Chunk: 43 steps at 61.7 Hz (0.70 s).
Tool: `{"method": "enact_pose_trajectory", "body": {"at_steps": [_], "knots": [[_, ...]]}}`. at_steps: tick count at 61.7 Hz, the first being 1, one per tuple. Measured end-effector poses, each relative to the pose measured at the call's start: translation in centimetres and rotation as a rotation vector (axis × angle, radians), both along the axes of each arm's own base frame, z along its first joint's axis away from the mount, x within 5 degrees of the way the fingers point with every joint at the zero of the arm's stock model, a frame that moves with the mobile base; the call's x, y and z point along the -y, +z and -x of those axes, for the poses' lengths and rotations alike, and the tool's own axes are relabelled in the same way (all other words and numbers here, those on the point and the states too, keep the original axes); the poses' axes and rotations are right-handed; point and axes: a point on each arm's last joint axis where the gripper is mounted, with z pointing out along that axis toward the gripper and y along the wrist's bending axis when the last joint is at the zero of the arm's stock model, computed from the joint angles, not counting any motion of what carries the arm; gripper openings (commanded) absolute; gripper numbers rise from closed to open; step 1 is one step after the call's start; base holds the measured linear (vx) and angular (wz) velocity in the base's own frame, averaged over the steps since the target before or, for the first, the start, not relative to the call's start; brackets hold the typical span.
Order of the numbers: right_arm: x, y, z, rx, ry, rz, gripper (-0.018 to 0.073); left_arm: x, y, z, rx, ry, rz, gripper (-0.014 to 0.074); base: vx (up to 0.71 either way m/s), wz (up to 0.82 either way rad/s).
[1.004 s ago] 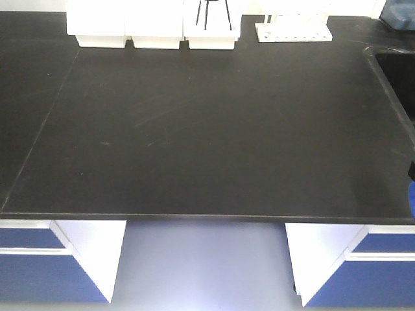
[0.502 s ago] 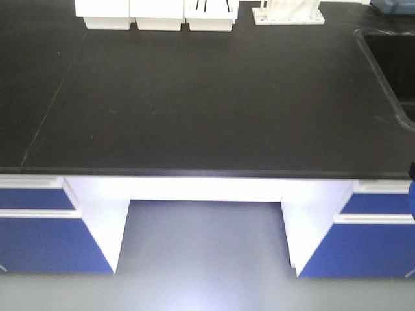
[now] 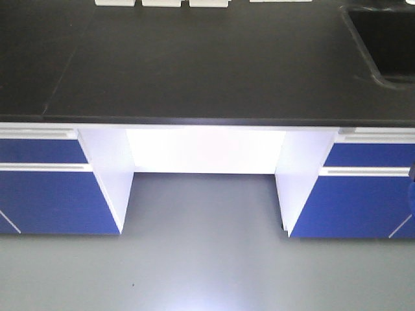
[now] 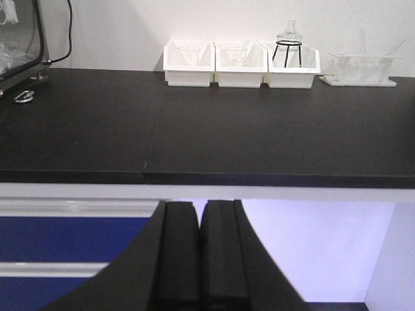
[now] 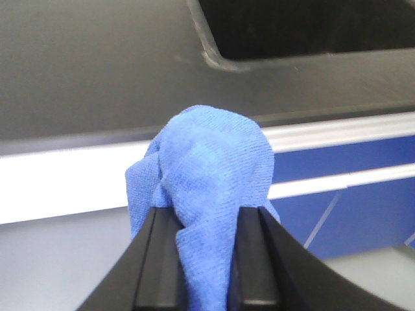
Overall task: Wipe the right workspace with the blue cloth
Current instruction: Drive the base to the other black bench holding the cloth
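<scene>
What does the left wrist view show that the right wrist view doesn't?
Only the left wrist: the left gripper, shut and empty, three white bins and a rack at the back of the counter. Only the right wrist: the right gripper shut on the blue cloth, plus the sink. Both: the counter's edge and blue drawers.

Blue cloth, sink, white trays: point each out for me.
blue cloth (image 5: 211, 168), right wrist view, its bunched top
sink (image 3: 389, 39), front view, inside the basin
white trays (image 4: 240, 76), left wrist view, middle tray's front wall

wall (image 4: 117, 32): white | floor (image 3: 194, 265): grey | cabinets (image 3: 45, 201): blue drawers | countertop (image 3: 194, 65): black, seamed | sink (image 3: 389, 39): recessed
</scene>
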Motion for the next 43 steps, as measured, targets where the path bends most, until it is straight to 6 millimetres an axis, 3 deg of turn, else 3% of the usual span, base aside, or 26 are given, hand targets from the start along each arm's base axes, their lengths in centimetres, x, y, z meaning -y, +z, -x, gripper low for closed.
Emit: {"method": "enact_pose_trajectory", "body": {"at_steps": [43], "knots": [[0.05,-0.08,0.05,-0.009,-0.006,0.001,0.0,0.0,0.0,0.0,0.0,0.0,0.0,-0.0006,-0.32,-0.05]]}}
